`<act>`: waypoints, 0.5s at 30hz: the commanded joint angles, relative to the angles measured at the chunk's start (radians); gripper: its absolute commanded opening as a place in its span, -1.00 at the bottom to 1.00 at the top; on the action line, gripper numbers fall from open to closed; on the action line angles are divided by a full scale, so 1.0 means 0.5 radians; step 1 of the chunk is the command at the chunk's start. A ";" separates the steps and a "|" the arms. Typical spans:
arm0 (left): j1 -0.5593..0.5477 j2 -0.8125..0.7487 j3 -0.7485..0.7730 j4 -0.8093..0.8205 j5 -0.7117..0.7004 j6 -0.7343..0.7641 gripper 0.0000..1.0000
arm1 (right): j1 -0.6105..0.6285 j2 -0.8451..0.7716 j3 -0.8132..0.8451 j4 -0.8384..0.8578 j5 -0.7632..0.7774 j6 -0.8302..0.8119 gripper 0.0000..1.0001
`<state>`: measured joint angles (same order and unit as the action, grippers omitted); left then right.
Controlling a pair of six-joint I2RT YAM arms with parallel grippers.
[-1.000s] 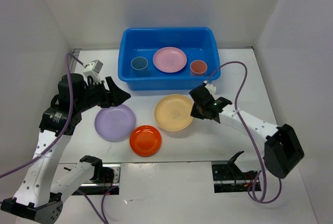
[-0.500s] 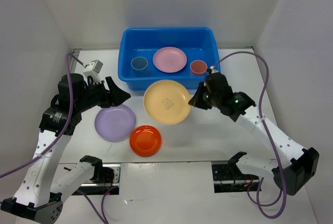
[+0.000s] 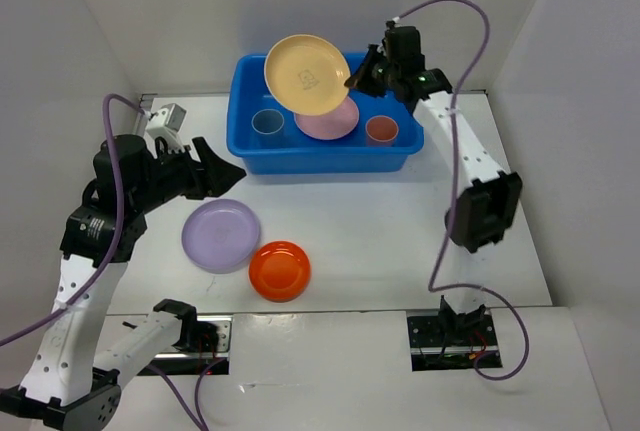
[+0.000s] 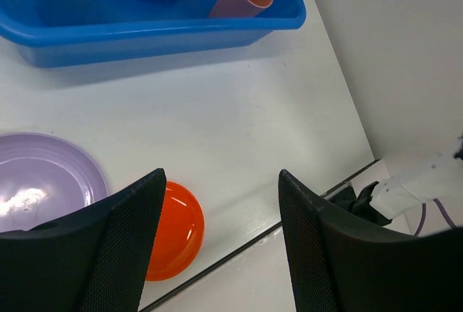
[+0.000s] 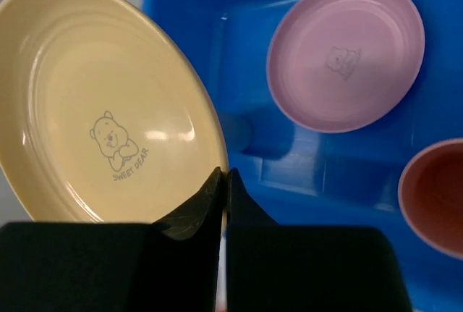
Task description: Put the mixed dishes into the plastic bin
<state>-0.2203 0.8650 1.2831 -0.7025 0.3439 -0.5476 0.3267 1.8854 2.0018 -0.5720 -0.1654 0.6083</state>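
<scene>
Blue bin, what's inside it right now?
A light-blue cup, a pink plate and a salmon cup. The yellow plate held above covers part of the bin floor at the back; anything there is hidden.

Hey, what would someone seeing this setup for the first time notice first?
The tan-yellow plate hangs tilted over the bright blue bin at the back, pinched by its rim in the right gripper. The bin already holds a pink plate, a light-blue cup and a salmon-pink cup; a lavender plate and an orange plate lie on the table in front.

right hand [image 3: 352, 80] | carried tan-yellow plate [image 3: 303, 71] up off table [image 3: 385, 236] | now tilted above plastic bin [image 3: 320, 160]
</scene>
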 commanded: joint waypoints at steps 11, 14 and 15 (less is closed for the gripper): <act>-0.007 0.092 -0.032 0.043 -0.047 0.101 0.42 | -0.147 1.392 1.838 -0.626 -0.142 0.072 -0.99; -0.007 0.092 -0.050 0.061 -0.047 0.120 0.42 | -0.165 1.623 2.185 -0.816 -0.089 0.051 -1.00; -0.007 0.092 -0.078 0.061 -0.047 0.120 0.42 | -0.166 1.641 2.178 -0.816 -0.090 0.051 -1.00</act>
<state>-0.2211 0.9146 1.2613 -0.7071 0.3225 -0.5198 0.2581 2.6801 3.0211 -0.9161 -0.1940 0.6270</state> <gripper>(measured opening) 0.708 0.019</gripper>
